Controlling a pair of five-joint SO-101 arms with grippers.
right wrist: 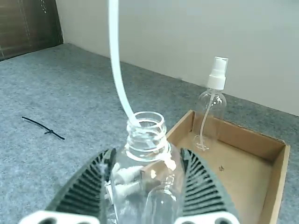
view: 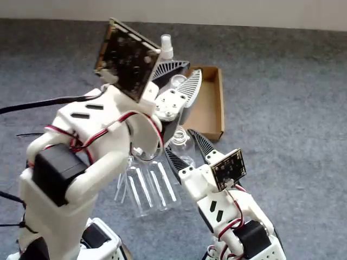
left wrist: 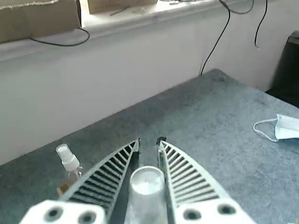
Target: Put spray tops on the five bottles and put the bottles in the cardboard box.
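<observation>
Right fingers point(right wrist: 86, 186) are clamped on a clear bottle point(right wrist: 145, 140) at the shoulders, neck open. Left fingers point(left wrist: 187, 179) are closed on a spray top point(left wrist: 147, 182) by its clear cap, at 12 o'clock of the right ones in the high view. Its white dip tube point(right wrist: 117, 70) is down the neck, head not seated.

We read this as bottle two mid-capping.
- **Done:** one capped bottle point(right wrist: 210, 105) upright in a far corner of the cardboard box point(right wrist: 243, 158), which sits at 1 o'clock of the right fingers.
- **Left:** uncapped bottles point(view: 146, 187) lying at 8 o'clock; we can't count them behind the arm.

Materials:
- **Bottles:** thin clear plastic, round, sloped shoulders, ringed neck.
- **Tube:** slim, slightly bowed, likely flexible.
- **Box:** shallow brown corrugated tray.
- **Fingers:** ribbed, tapering.
- **Worktop point(view: 282, 65):** grey short-pile carpet.
</observation>
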